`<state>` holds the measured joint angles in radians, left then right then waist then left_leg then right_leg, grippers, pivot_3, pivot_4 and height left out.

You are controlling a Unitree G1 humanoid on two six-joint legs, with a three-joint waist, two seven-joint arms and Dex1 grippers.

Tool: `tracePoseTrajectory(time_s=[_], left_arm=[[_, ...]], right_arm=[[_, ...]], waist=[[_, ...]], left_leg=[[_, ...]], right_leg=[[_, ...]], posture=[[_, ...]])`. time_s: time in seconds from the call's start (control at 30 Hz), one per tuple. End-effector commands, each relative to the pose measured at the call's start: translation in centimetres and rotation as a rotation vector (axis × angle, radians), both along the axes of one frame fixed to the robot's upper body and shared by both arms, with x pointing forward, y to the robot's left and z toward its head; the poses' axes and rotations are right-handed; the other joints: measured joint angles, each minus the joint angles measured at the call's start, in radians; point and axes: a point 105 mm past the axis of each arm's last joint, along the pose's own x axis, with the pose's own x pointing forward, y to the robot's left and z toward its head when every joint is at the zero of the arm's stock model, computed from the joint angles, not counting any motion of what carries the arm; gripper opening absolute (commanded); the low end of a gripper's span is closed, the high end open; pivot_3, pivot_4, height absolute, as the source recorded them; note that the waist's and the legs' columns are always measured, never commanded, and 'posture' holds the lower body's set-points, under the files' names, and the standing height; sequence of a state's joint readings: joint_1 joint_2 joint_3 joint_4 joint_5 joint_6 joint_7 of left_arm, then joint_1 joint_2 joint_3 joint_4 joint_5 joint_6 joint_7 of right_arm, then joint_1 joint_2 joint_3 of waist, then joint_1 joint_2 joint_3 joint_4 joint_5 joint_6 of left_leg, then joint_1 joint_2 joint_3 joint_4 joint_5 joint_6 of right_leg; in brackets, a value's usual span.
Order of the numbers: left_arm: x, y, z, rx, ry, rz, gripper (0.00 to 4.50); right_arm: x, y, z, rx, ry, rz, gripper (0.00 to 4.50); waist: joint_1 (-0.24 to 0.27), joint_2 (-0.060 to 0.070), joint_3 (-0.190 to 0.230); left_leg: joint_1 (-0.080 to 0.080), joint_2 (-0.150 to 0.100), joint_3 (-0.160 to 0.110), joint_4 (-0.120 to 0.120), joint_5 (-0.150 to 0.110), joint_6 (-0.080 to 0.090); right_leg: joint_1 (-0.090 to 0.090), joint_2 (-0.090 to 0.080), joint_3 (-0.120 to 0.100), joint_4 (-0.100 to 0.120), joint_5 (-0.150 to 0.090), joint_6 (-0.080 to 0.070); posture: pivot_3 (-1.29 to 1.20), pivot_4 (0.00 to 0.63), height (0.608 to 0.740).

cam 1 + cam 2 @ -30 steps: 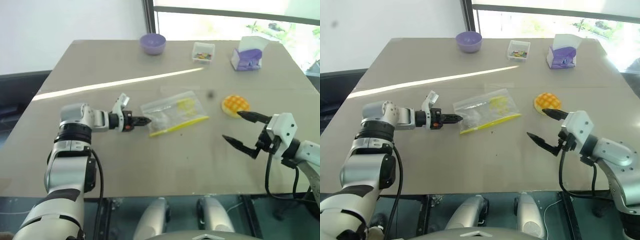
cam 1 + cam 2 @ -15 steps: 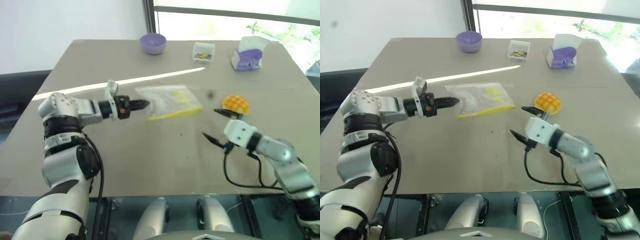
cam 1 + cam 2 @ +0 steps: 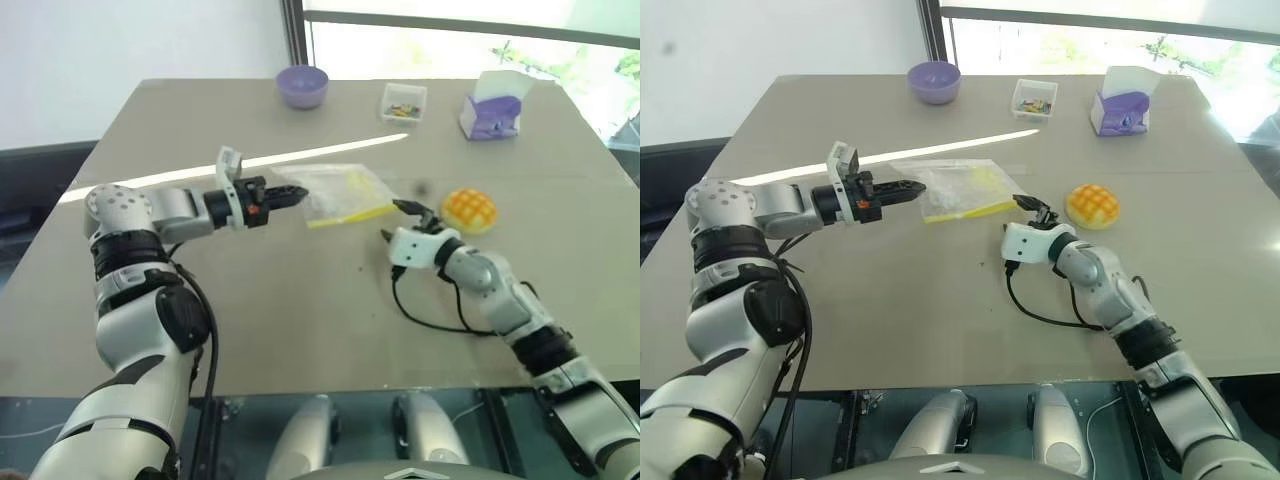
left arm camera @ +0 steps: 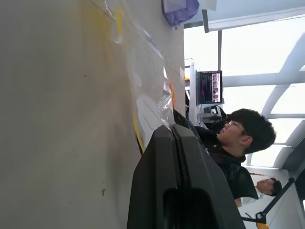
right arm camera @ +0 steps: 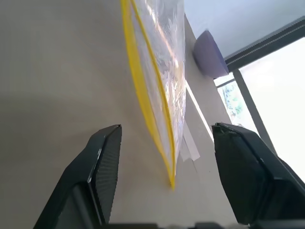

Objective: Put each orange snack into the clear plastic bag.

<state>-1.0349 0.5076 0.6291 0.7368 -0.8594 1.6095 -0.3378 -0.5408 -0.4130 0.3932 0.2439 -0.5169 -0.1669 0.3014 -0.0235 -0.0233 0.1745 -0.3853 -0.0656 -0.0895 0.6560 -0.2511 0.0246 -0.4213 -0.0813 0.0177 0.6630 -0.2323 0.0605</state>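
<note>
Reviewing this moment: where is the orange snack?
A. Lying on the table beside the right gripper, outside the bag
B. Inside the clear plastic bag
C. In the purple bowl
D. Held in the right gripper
A. The orange snack lies bare on the table, just past the right gripper, while the clear plastic bag hangs pinched in the shut left gripper.

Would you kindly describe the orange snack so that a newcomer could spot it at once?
On the tan table, look toward its right side, beside the right claw. The orange snack is a round, domed, golden bun with a criss-cross top, the only orange item there.
</note>
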Motion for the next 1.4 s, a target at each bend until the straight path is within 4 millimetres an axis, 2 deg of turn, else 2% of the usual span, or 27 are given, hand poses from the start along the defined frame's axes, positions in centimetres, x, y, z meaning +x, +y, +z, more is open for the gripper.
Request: tracePoseTrajectory(time_s=[0.03,0.27,0.4,0.5,0.6,0.67,0.77,0.97,1.07,1.17,1.2,1.3,1.4], left_arm=[[-0.2,0.1,1.3,-0.030,-0.051,0.002,0.00],[-0.4,-0.2,1.3,-0.037,-0.054,-0.011,0.00],[-0.6,-0.3,1.3,-0.037,-0.056,-0.013,0.00],[-0.6,-0.3,1.3,-0.037,-0.058,-0.013,0.00],[-0.7,-0.3,1.4,-0.037,-0.059,-0.012,0.00],[-0.7,-0.3,1.3,-0.035,-0.058,-0.008,0.00],[-0.8,-0.3,1.3,-0.029,-0.066,-0.007,0.00],[-1.6,0.2,0.6,0.118,-0.148,0.014,0.00],[-2.3,0.6,-0.1,0.181,-0.162,0.013,0.77],[-3.2,1.1,-1.0,0.322,-0.224,0.006,2.30],[-3.4,1.6,-1.1,0.425,-0.305,0.011,2.74],[-4.0,1.9,-0.6,0.705,-0.668,-0.036,2.74],[-5.1,0.8,0.5,0.836,-0.985,-0.123,2.74]], right_arm=[[1.0,0.7,0.3,-0.031,-0.087,-0.010,3.24],[3.7,1.3,0.6,-0.038,-0.183,-0.105,3.24],[4.4,1.6,0.7,-0.043,-0.209,-0.114,3.24],[4.7,1.3,0.1,-0.052,-0.187,-0.114,2.41],[4.8,1.0,-0.1,-0.054,-0.179,-0.115,0.94],[4.9,0.8,0.0,-0.050,-0.181,-0.115,0.11],[5.0,0.6,0.5,-0.043,-0.186,-0.114,0.05],[5.0,0.0,1.8,-0.035,-0.195,-0.107,0.05],[4.9,-0.4,2.6,-0.040,-0.197,-0.101,0.00],[5.0,-0.7,3.2,-0.049,-0.195,-0.105,0.00],[5.1,-1.0,3.3,-0.059,-0.192,-0.116,0.00],[5.3,-1.5,3.8,-0.071,-0.180,-0.155,0.00],[5.2,-1.6,4.0,-0.103,-0.156,-0.193,0.00]], waist=[[-0.004,0.000,0.000],[-0.024,0.000,0.000],[-0.026,0.000,0.000],[-0.027,0.000,0.000],[-0.027,-0.001,0.000],[-0.032,-0.001,-0.001],[-0.038,-0.001,-0.001],[-0.043,-0.001,-0.001],[-0.043,-0.001,-0.001],[-0.046,-0.001,-0.001],[-0.048,-0.001,-0.001],[-0.051,-0.001,-0.001],[-0.034,-0.001,-0.001]], left_leg=[[0.000,0.000,0.000,0.000,0.000,0.000],[0.001,0.000,0.001,0.000,0.000,0.000],[0.001,0.000,0.001,0.000,0.000,-0.001],[0.001,0.000,0.001,0.000,0.000,-0.001],[0.001,0.000,0.001,0.000,0.000,-0.001],[0.001,0.000,0.001,0.000,0.000,-0.001],[0.002,0.000,0.001,0.000,0.000,-0.001],[0.001,0.000,0.001,-0.001,0.000,-0.001],[0.001,0.000,0.001,-0.001,0.000,-0.001],[0.001,0.000,0.001,-0.001,0.000,-0.001],[0.001,0.001,0.002,-0.002,0.000,-0.001],[0.002,0.002,0.006,-0.005,0.000,-0.001],[0.000,0.003,0.007,-0.006,0.000,-0.001]], right_leg=[[0.000,0.000,0.000,0.000,0.000,0.000],[0.000,0.000,0.001,0.001,0.000,0.000],[-0.001,0.001,0.002,0.001,0.000,0.000],[-0.001,0.001,0.002,0.001,0.000,0.000],[-0.001,0.001,0.002,0.001,0.000,0.000],[0.000,0.001,0.002,0.001,0.000,0.000],[0.000,0.001,0.002,0.001,0.000,0.000],[0.000,0.001,0.002,0.001,0.000,0.000],[0.000,0.001,0.002,0.001,0.000,0.000],[0.000,0.001,0.002,0.001,0.000,0.000],[0.000,0.001,0.003,0.001,0.000,0.000],[-0.002,0.002,0.008,0.001,0.000,0.000],[-0.005,0.002,0.008,-0.001,0.001,-0.002]], posture=[[0.00,0.150,0.740],[0.00,0.150,0.740],[0.00,0.150,0.740],[0.00,0.150,0.740],[0.00,0.150,0.740],[0.00,0.150,0.740],[0.00,0.150,0.740],[0.00,0.150,0.740],[0.00,0.150,0.740],[0.00,0.150,0.740],[0.00,0.150,0.740],[0.00,0.150,0.740],[0.00,0.150,0.740]])
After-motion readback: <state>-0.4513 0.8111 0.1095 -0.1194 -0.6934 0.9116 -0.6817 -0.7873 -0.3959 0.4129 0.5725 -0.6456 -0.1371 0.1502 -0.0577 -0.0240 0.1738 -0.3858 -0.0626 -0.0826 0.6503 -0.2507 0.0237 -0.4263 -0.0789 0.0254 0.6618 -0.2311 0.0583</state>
